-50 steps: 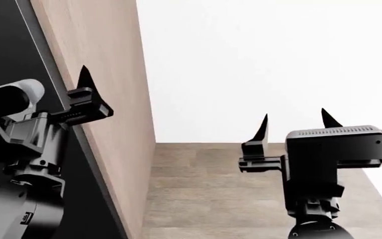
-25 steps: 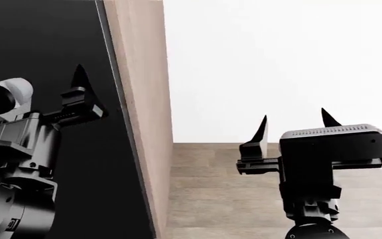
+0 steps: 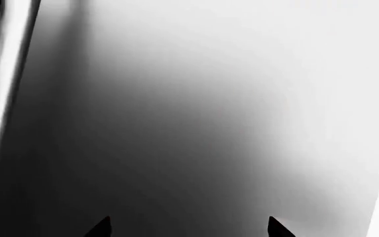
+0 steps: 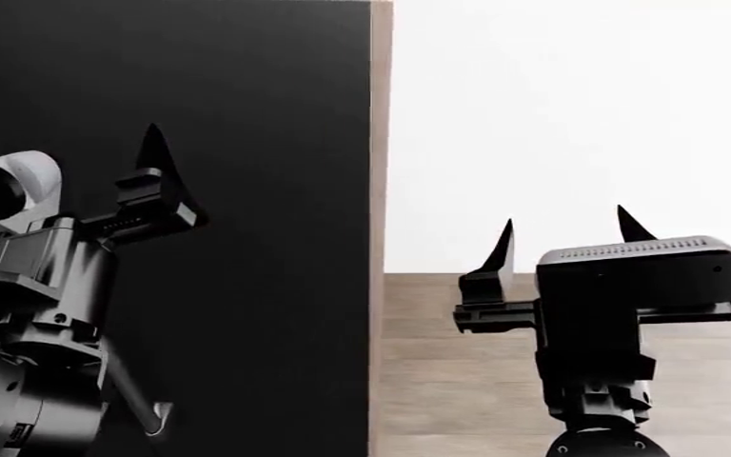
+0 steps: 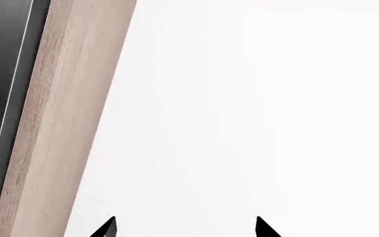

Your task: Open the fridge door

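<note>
1. Fridge [image 4: 251, 143] fills the head view from 9 to 12 o'clock: glossy dark flat front, door closed, nothing white of the inside visible.
2. Thin wood side panel [image 4: 380, 190] runs top to bottom along the fridge's edge, at about 12 o'clock in the head view; the right wrist view shows the same light wood strip [image 5: 57, 128] next to a dark fridge edge [image 5: 2, 74].
3. White wall [image 4: 569, 124] takes up 1 to 3 o'clock in the head view, plain and bare.
4. Wood-plank floor [image 4: 442, 381] sits at 4 to 6 o'clock, brownish-grey, meeting the wall in a straight line.
5. Left gripper [image 4: 149, 190] at 9 o'clock in front of the fridge face; only one pointed finger visible there. In the left wrist view two fingertips [image 3: 99, 228] stand apart with bare fridge steel [image 3: 189, 123] between them: released, holding nothing.
6. A bright vertical strip [image 3: 5, 74] at the edge of the left wrist view, possibly a handle or seam; can't tell which.
7. Right gripper [image 4: 566, 238] at 4 o'clock, both pointed fingers spread, nothing between them, facing the white wall: released.
</note>
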